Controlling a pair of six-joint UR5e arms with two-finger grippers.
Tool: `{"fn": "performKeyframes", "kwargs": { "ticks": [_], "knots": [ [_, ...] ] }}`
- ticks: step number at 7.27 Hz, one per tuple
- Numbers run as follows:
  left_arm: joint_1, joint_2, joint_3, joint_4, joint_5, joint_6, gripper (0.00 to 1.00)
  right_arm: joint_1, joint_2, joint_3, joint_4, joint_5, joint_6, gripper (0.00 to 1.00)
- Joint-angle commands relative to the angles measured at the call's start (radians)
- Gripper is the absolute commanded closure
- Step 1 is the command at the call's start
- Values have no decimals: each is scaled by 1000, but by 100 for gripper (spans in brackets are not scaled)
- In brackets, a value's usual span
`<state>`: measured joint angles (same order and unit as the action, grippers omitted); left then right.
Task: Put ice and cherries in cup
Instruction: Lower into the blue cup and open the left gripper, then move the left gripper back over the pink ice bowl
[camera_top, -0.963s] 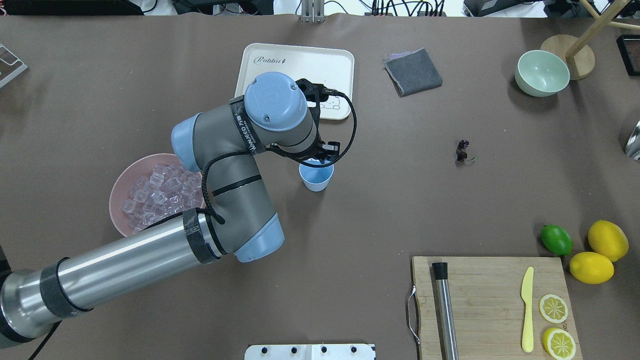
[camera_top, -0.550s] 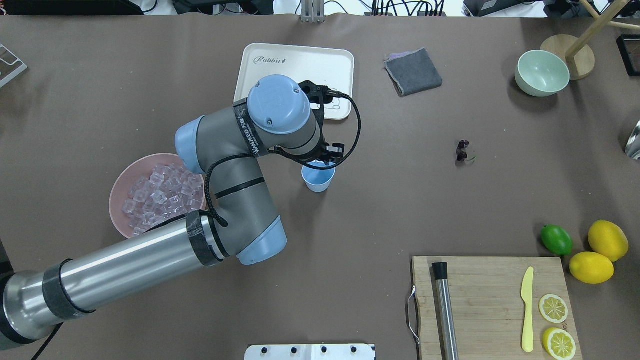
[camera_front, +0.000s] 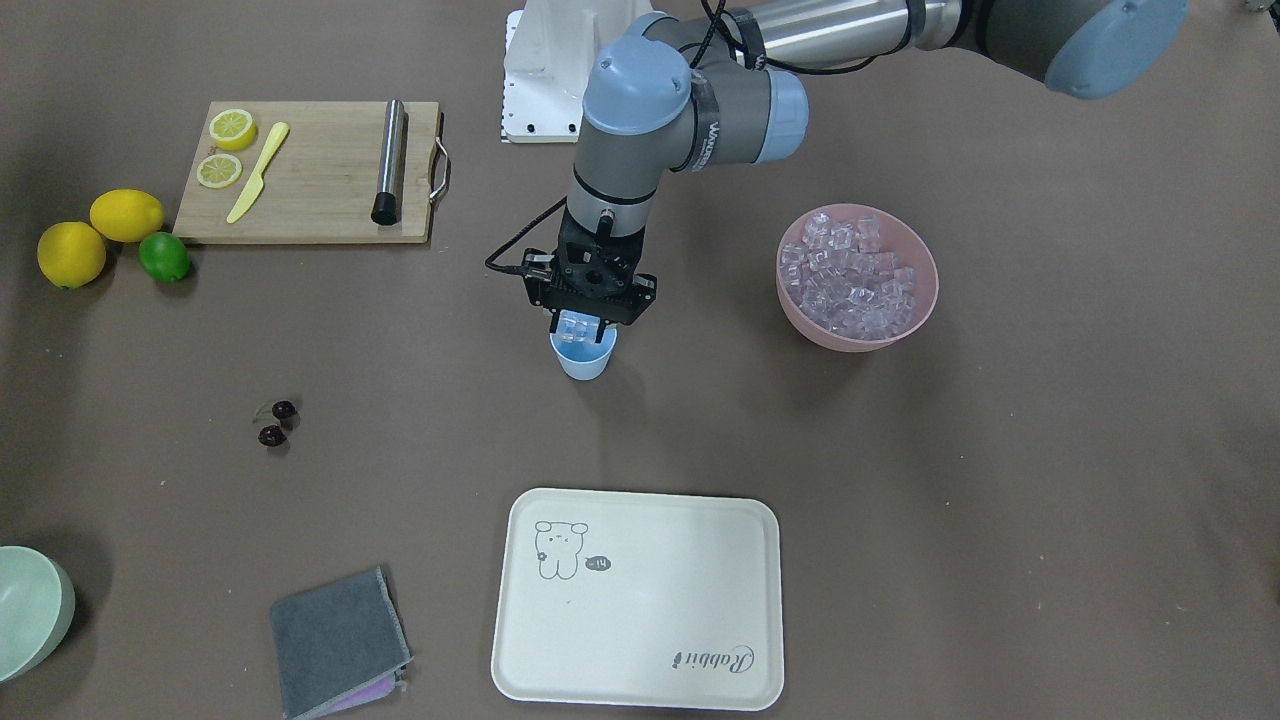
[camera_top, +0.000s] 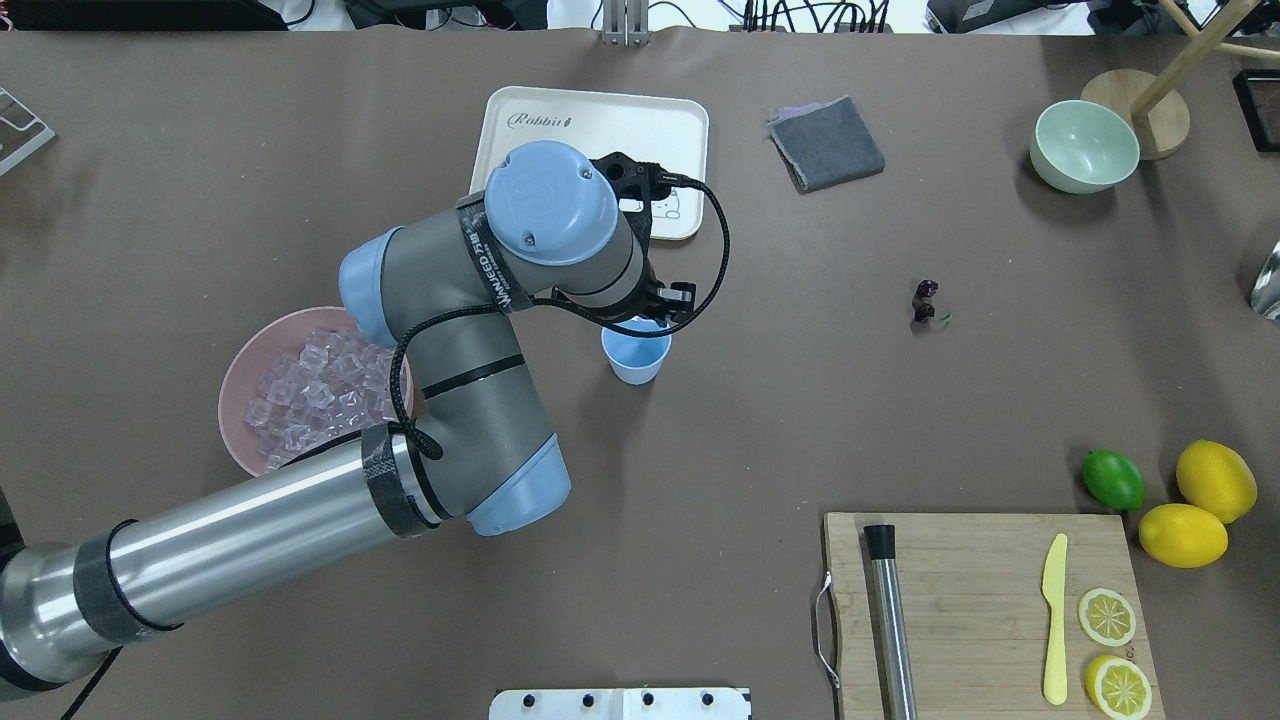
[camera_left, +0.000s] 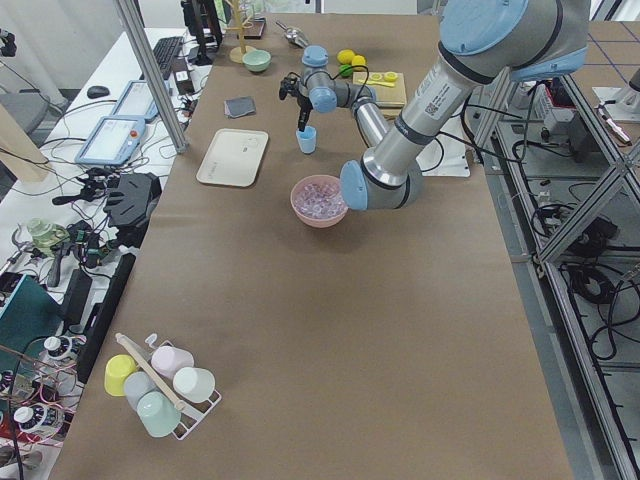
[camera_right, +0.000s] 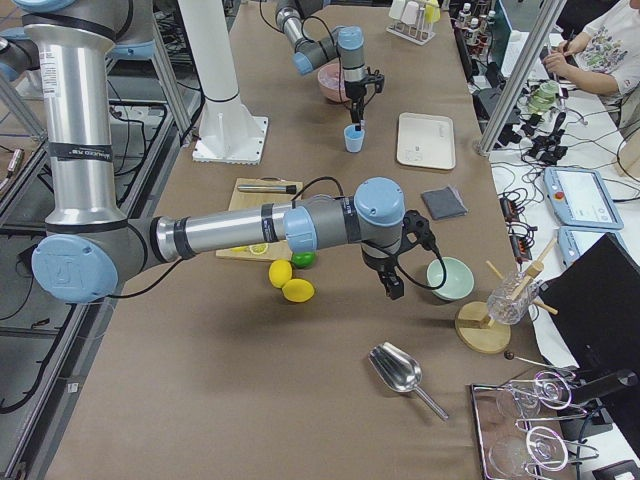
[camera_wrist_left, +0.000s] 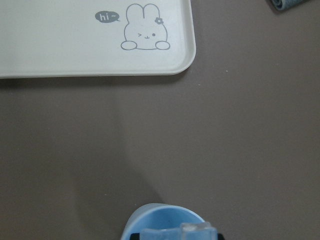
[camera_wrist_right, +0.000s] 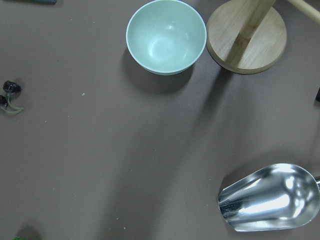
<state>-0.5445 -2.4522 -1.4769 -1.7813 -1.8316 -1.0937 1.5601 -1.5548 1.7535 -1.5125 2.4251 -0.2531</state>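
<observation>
Left tool (camera_front: 583, 322): I am pinching two ice cubes (camera_front: 574, 326) between its two fingers, which are pointing straight down.
Ice cubes: they are hanging just over the mouth of the cup (camera_front: 585, 362); the left wrist view is showing them above the blue inside, not yet dropped.
Cup: it is standing upright on the desk (camera_front: 1000, 500), between the pink bowl (camera_front: 858, 338) and the cherries (camera_front: 277, 423); I cannot tell whether any ice is lying in it already.
Pink bowl: it is holding the rest of the ice (camera_front: 850, 275), heaped, well apart from the cup.
Cherries: they are lying on the bare desk, well apart from the cup.
Right tool (camera_right: 390, 285): it is hovering near the pale green bowl (camera_right: 448, 277); I cannot tell whether it is spread or pressed together.
Step in hand: I am judging this to be the release of two cubes into the cup.
Next move: it is calling for the fingers to spread while centred over the rim, so the cubes are not glancing off; after that, more cubes or the cherries.
Writing: the tray (camera_front: 640, 610) is reading "Rabbit", with "hi~" beside a drawn rabbit; the arm-strap lettering is too small for me to read.
</observation>
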Motion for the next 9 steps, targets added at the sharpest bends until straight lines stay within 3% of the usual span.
{"fn": "performKeyframes", "kwargs": {
  "ticks": [1, 2, 3, 4, 5, 7, 9],
  "knots": [
    [5, 5, 3, -1, 0, 1, 71, 0, -10, 3, 2, 2, -2, 1],
    [8, 7, 1, -1, 2, 0, 34, 0, -10, 1, 0, 0, 0, 1],
    [8, 7, 1, -1, 0, -9, 9, 0, -8, 1, 0, 0, 0, 1],
    [6, 13, -3, -6, -3, -40, 3, 0, -10, 0, 0, 0, 0, 1],
    [-12, 81, -101, 0, -8, -35, 3, 0, -8, 3, 0, 2, 0, 1],
    [-162, 358, -370, 23, -189, -41, 3, 0, -5, 1, 0, 0, 2, 1],
    [-206, 580, -497, 46, -195, -79, 3, 0, -13, 6, 0, 2, 2, 1]
  ]
}}
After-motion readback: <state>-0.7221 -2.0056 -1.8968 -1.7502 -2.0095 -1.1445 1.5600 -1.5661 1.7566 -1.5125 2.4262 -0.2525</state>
